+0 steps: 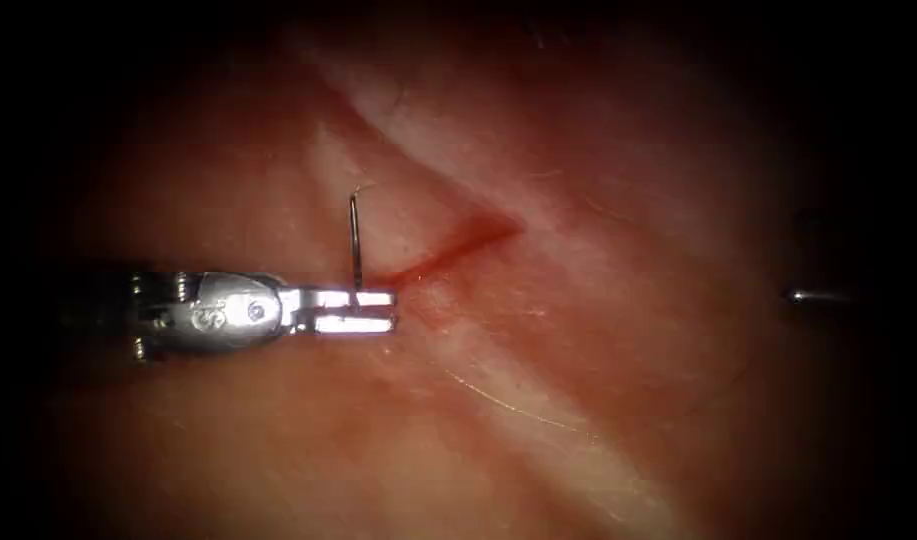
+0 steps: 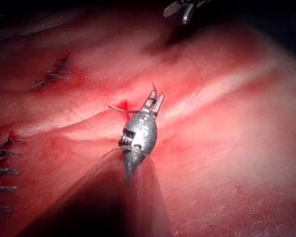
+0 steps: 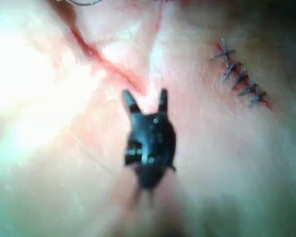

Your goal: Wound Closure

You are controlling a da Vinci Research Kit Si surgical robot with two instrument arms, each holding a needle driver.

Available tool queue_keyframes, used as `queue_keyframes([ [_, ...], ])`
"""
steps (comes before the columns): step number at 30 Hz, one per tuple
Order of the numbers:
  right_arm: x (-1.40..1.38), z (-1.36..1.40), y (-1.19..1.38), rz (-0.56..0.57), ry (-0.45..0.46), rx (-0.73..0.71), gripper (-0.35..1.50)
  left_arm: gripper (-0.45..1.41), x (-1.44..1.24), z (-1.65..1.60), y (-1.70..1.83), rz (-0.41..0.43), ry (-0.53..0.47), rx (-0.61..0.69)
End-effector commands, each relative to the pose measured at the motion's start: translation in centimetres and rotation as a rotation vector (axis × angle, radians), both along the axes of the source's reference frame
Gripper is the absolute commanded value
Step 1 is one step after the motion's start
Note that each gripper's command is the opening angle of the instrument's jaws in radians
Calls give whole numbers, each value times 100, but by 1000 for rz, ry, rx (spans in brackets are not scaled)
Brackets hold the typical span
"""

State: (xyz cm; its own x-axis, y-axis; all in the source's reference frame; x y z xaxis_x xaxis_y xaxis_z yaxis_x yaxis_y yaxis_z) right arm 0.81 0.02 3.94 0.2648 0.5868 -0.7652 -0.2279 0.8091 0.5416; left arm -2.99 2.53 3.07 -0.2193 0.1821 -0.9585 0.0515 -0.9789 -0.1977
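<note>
My left tool (image 1: pixel 390 311) reaches in from the left and lies at the left end of the cut (image 1: pixel 458 246), a short red line in the tissue (image 1: pixel 578 330). Its jaws are shut on the curved needle (image 1: pixel 355 240) near one end. The rest of the needle rises above the jaws over the tissue on the left of the cut. The left tool (image 2: pixel 157 98) grips the needle (image 2: pixel 117 107) beside a red spot. A thin thread (image 1: pixel 498 400) trails over the tissue. My right tool (image 1: pixel 800 296) sits far to the right, and its jaws (image 3: pixel 146 100) stand open and hold nothing.
Older stitched cuts lie elsewhere on the tissue: one row (image 3: pixel 239 74) in the right wrist view, and a stitched cut (image 2: pixel 49 76) and a row of stitches (image 2: pixel 2 170) in the left wrist view. Red fluid (image 1: pixel 428 262) stains the cut. The right tool (image 2: pixel 182 9) hangs beyond the cut.
</note>
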Motion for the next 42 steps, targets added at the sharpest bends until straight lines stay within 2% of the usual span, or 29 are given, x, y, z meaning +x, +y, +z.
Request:
queue_keyframes([
  [1,34,0,-6,-12,9,7,123,-45,-5,5,0,1,-2,-2],
  [4,88,10,-21,-49,-2,45,119,-45,0,4,0,2,-3,10],
  [5,119,20,-29,-67,-15,52,119,-45,3,3,-1,4,-4,10],
  [10,167,50,-47,-98,-42,80,116,-45,13,2,-4,-7,-7,6],
  [11,182,68,-57,-114,-71,87,114,-45,16,2,-5,-17,-12,3],
  [12,182,68,-57,-114,-71,87,114,-45,16,2,-5,-17,-12,3],
  [13,193,88,-67,-130,-104,96,114,-45,17,2,-7,-27,-14,0],
  [16,200,103,-73,-138,-131,95,113,-45,17,3,-11,-34,-16,3],
  [18,212,128,-82,-148,-176,105,113,-45,15,5,-18,-39,-14,-3],
  [25,219,129,-88,-160,-201,138,109,-45,14,8,-23,-46,-7,-9],
  [28,220,130,-93,-203,-271,178,98,-45,14,8,-25,-49,-3,-12],
  [34,221,127,-93,-217,-280,229,87,-45,13,8,-27,-49,-3,-13],
  [35,222,125,-94,-229,-285,235,82,-45,13,8,-27,-49,-2,-13],
  [36,225,121,-97,-246,-290,257,61,-45,13,9,-28,-50,-2,-13],
  [37,225,121,-97,-246,-290,257,61,-45,13,9,-28,-50,-2,-13],
  [38,228,118,-101,-259,-292,293,2,-45,13,9,-28,-50,-2,-14],
  [39,230,116,-103,-260,-293,326,-35,-45,13,9,-29,-50,-1,-15],
  [42,231,116,-104,-274,-303,345,-35,-45,13,9,-29,-51,-1,-15],
])
